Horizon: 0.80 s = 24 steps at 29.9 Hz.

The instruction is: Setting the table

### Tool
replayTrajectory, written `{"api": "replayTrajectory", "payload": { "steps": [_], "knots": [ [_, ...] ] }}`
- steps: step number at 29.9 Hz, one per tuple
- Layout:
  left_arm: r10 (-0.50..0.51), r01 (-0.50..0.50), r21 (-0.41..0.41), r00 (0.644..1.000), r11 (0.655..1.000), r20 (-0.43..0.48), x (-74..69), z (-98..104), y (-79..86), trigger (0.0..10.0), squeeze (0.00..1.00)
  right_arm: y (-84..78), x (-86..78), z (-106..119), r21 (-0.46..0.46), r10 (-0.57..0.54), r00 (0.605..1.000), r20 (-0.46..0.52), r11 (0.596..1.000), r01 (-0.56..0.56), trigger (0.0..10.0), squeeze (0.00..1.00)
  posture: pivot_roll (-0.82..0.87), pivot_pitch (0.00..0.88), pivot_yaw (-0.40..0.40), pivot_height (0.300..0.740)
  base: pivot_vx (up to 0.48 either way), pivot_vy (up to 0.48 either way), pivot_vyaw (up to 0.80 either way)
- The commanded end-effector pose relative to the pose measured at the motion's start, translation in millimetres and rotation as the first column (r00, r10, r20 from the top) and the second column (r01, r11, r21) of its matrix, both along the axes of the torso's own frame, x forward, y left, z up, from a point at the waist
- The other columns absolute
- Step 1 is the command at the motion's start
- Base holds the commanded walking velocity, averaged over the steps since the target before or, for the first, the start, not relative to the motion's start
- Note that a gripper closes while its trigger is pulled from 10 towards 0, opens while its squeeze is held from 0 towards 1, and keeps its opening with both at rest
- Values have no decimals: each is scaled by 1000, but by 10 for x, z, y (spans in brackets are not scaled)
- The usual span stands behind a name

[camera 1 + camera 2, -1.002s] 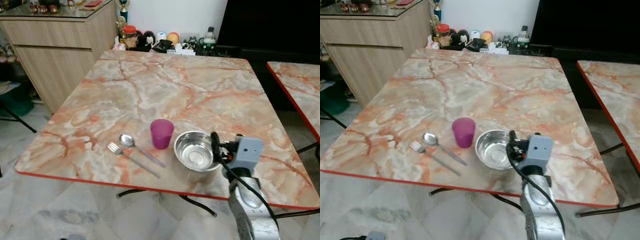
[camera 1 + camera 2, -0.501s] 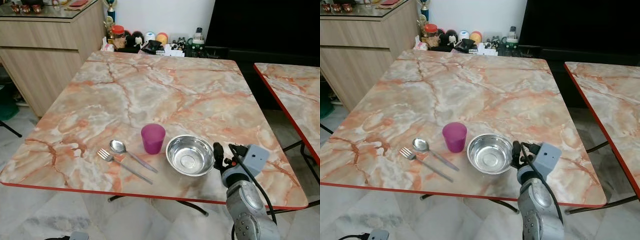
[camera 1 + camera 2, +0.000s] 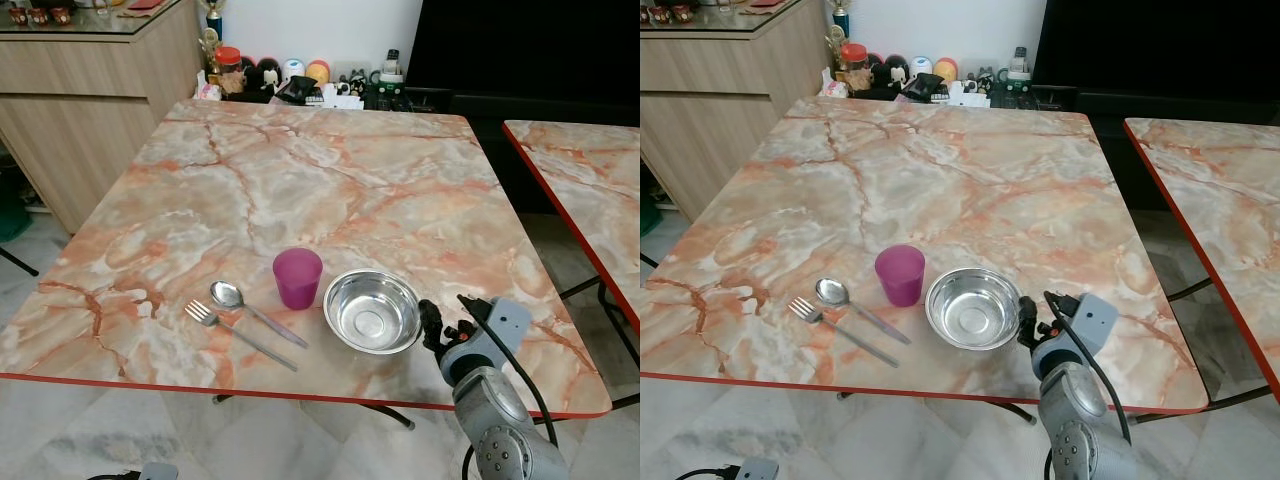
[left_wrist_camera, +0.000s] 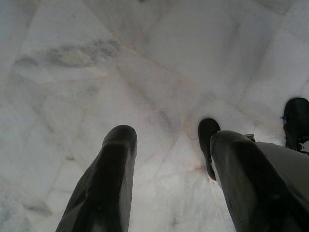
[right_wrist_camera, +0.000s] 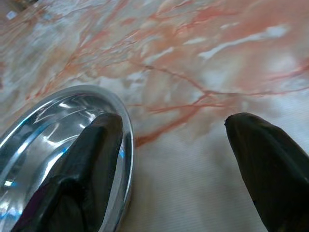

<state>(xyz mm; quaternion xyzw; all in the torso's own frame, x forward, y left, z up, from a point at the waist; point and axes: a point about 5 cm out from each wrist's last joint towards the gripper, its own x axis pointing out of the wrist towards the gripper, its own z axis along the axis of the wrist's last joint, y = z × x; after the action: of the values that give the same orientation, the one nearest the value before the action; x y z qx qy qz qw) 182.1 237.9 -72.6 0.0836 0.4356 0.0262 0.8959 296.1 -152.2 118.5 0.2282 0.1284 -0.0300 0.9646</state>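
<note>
A steel bowl [image 3: 371,311] sits near the front edge of the marble table [image 3: 300,170]. A purple cup [image 3: 297,277] stands just left of it. Further left lie a spoon [image 3: 245,305] and a fork [image 3: 235,333], side by side. My right gripper [image 3: 436,326] hovers low at the bowl's right rim. In the right wrist view it [image 5: 174,159] is open, with one finger [image 5: 91,145] against the bowl's rim [image 5: 126,140] and the other over bare table. My left gripper [image 4: 166,159] hangs open over the marble floor.
A second marble table [image 3: 590,190] stands to the right across a narrow gap. A wooden sideboard [image 3: 90,90] is at the back left. Jars and small toys [image 3: 300,80] crowd the space behind the table's far edge, beside a black panel [image 3: 520,50].
The camera has shifted, so the table sits differently in the picture. My right gripper has come down to the bowl's right rim. The tableware has not moved.
</note>
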Motion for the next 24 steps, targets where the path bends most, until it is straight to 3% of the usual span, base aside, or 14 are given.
{"api": "replayTrajectory", "payload": {
  "steps": [1,6,12,15,19,20,24],
  "knots": [
    [-6,7,8,999,1000,-43,-94,-50,-1,10000,0,6,9,55,0,14,1000,23,1000,-14,10000,0,10,132,-31,740,0,0,0],
    [-12,13,8,999,1000,-44,-96,-52,-6,10000,0,0,24,63,6,23,999,22,1000,-23,10000,0,12,131,-30,740,0,0,0],
    [-19,19,9,999,1000,-50,-106,-59,-12,10000,0,106,42,23,40,118,993,13,992,-118,10000,0,12,133,-28,740,0,0,0],
    [-23,23,10,998,1000,-52,-109,-61,-16,10000,0,125,94,-18,101,115,993,0,988,-115,10000,0,19,133,-27,740,0,0,0],
    [-22,23,12,998,1000,-52,-112,-61,-10,10000,0,100,130,-2,106,108,994,3,988,-108,9882,0,20,132,-27,740,0,0,0],
    [-23,24,13,998,1000,-53,-113,-61,-8,10000,0,98,132,1,112,105,994,6,988,-105,0,0,20,132,-27,740,0,0,0],
    [-25,25,15,998,1000,-54,-115,-61,-6,10000,0,98,131,1,123,106,994,8,987,-106,0,0,20,132,-27,740,0,0,0]
  ]
}}
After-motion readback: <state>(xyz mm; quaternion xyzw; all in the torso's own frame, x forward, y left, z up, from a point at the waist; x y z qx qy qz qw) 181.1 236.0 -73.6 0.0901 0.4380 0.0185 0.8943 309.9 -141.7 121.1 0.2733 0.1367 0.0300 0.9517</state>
